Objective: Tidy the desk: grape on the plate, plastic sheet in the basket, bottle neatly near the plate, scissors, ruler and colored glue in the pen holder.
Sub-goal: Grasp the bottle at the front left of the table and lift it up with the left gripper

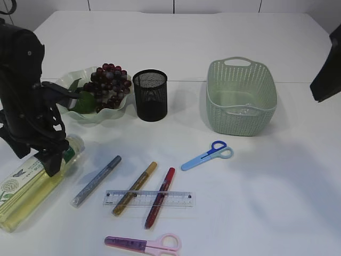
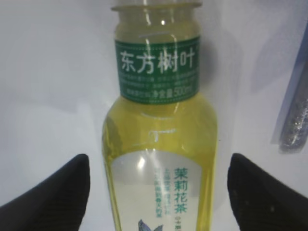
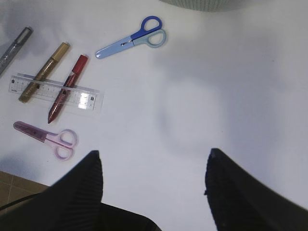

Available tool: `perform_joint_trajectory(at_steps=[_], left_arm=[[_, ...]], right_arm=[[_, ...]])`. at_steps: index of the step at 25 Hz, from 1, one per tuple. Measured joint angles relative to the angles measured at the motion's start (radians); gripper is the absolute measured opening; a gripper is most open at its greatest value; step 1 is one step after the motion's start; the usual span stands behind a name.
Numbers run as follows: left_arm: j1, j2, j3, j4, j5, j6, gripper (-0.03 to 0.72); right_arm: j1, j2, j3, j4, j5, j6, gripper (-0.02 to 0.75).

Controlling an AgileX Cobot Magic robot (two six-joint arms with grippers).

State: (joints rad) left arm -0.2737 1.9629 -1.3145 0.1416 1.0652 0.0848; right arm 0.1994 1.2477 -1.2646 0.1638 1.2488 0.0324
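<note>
Yellow tea fills the bottle [image 1: 33,184], which lies on its side on the white table [image 1: 266,186] at the far left, neck pointing toward the plate [image 1: 72,114]. Directly over its neck hangs the left gripper [image 1: 53,160], and the left wrist view shows its fingers [image 2: 53,192] spread wide on either side of the bottle's shoulder, clear of the plastic, so nothing is held. Just beyond this gripper sits the plate, with the grape [image 1: 110,82] bunch and a green leaf on it. Right of the plate stands the black mesh pen holder [image 1: 150,95]. Right of the gripper, nearer the front edge, three glue pens lie side by side: silver [image 1: 97,180], gold [image 1: 135,188] and red [image 1: 160,197]. A clear ruler [image 1: 149,198] lies across the gold and red ones, apart from the silver one. In front of them rest pink scissors [image 1: 145,244]; farther right are blue scissors [image 1: 206,155], handles toward the basket [image 1: 241,96]. The pale green basket stands behind them, and something clear lies on its floor, too faint to identify. At the right edge the right gripper [image 3: 154,190] is raised well above the table, fingers [image 3: 79,187] standing wide apart and empty; the pens, ruler and both scissors lie well ahead of it and to its left.
</note>
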Motion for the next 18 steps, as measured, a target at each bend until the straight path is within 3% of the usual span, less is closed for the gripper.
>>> perform_joint_trajectory(at_steps=[18], left_arm=[[0.0, 0.091, 0.0, -0.022, -0.072, -0.005, 0.605]], right_arm=[[0.0, 0.0, 0.0, 0.0, 0.0, -0.004, 0.521]])
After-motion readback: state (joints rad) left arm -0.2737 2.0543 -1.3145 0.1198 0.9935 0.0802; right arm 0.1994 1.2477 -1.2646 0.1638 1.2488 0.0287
